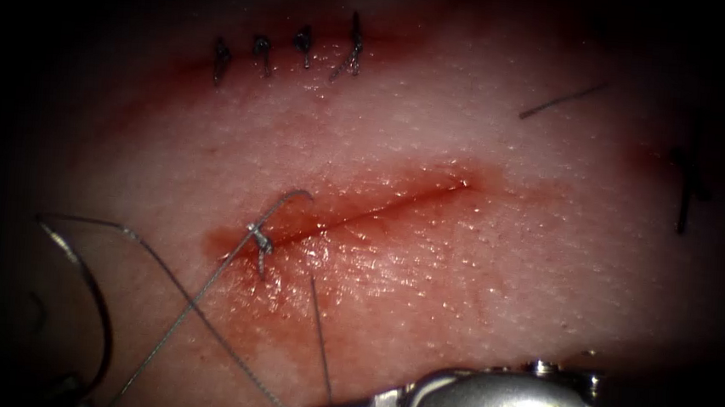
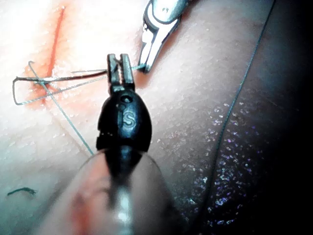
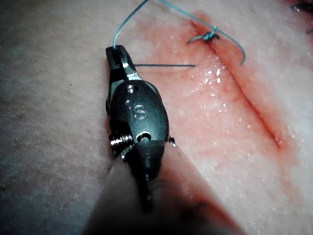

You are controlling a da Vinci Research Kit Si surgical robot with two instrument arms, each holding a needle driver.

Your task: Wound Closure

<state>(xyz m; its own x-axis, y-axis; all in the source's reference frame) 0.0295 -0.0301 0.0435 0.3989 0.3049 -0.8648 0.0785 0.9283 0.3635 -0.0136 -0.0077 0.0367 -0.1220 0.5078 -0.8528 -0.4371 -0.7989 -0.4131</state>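
Evidently the right silver gripper (image 3: 115, 53) pinches limp teal thread (image 3: 122, 24). The stiff, likely slippery curved steel needle (image 1: 105, 330), lying outside the pale tissue (image 1: 503, 264) left of the red cut (image 1: 379, 213), suits a mid-curve grip.

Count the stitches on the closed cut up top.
4, in a row on the closed cut: leftmost stitch, second, third, rightmost. The dark edges may hide more. The right hand holds the thread.
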